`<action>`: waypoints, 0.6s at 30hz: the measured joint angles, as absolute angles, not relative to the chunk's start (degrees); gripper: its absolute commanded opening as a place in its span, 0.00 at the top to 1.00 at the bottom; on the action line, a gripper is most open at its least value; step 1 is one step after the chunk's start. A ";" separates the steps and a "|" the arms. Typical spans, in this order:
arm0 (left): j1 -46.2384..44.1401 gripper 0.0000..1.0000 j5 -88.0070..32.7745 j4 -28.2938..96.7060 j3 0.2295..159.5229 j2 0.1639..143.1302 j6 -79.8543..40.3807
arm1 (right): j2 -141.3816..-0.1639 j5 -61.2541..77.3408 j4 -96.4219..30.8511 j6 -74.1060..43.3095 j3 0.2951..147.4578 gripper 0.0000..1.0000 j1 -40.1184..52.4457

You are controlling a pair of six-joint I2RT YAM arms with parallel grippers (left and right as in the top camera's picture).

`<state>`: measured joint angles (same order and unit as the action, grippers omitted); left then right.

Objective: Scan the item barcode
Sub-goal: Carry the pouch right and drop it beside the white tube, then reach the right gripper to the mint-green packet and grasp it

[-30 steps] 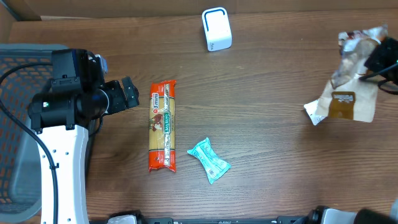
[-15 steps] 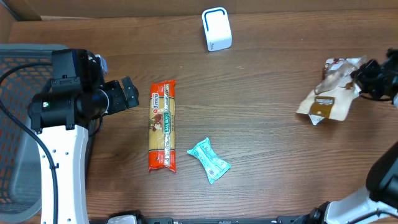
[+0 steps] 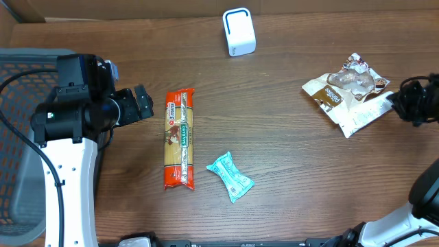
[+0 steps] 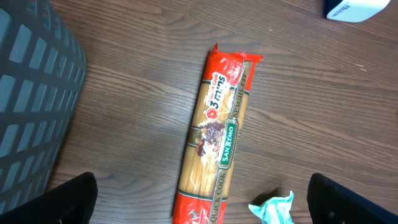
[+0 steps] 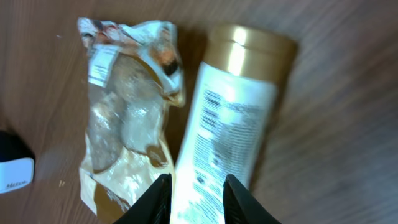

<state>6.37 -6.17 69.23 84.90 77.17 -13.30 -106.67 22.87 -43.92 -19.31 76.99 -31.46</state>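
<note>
**Entry: snack pouch down to the right of the scanner; right grip unresolved**

Landmark for all positions: the white scanner [image 3: 239, 32] at the far side of the table [image 3: 295, 178].

Snack pouch [image 3: 345, 92]: lay flat on the wood, well to the right of the scanner and somewhat nearer to me. It lay slantwise with its clear window up and pale contents showing through. A white printed strip with a gold end ran along the side facing away from the scanner.

My right gripper [image 5: 194, 196]: sat at the pouch's edge farthest from the scanner. In the wrist view my two fingers [image 5: 239, 200] stood a narrow way apart with the white strip between them. I could not tell whether they pinched it or only flanked it. The scanner showed at the left edge of that same view.

My left gripper [image 4: 200, 193]: spread wide and empty, well to the left of the scanner and nearer to me.

Pasta packet [image 3: 180, 138]: lay lengthwise, left of the scanner and nearer to me, just beside my left gripper.

Teal sachet [image 3: 230, 176]: nearer to me again, almost straight in from the scanner, close to the pasta packet's near end but apart from it.

Basket [image 3: 20, 82]: farthest left of the scanner, past my left arm.
</note>
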 measured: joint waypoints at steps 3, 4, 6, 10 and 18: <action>6.37 0.00 -6.17 69.23 84.90 77.17 -13.30 | -106.28 22.44 -47.75 -19.16 78.96 0.72 -31.53; 6.37 0.00 -6.17 69.23 84.90 77.17 -13.30 | -105.91 22.46 -48.93 -19.00 79.77 0.71 -31.31; 6.37 0.00 -6.17 69.23 84.90 77.17 -13.30 | -104.44 22.48 -51.62 -18.55 81.80 0.66 -30.17; 6.37 0.01 -6.17 69.23 84.90 77.17 -13.30 | -98.96 24.18 -56.69 -16.49 84.90 0.37 -24.99; 6.37 0.00 -6.17 69.23 84.90 77.17 -13.30 | -94.67 33.30 -66.78 -1.67 85.10 0.16 -6.48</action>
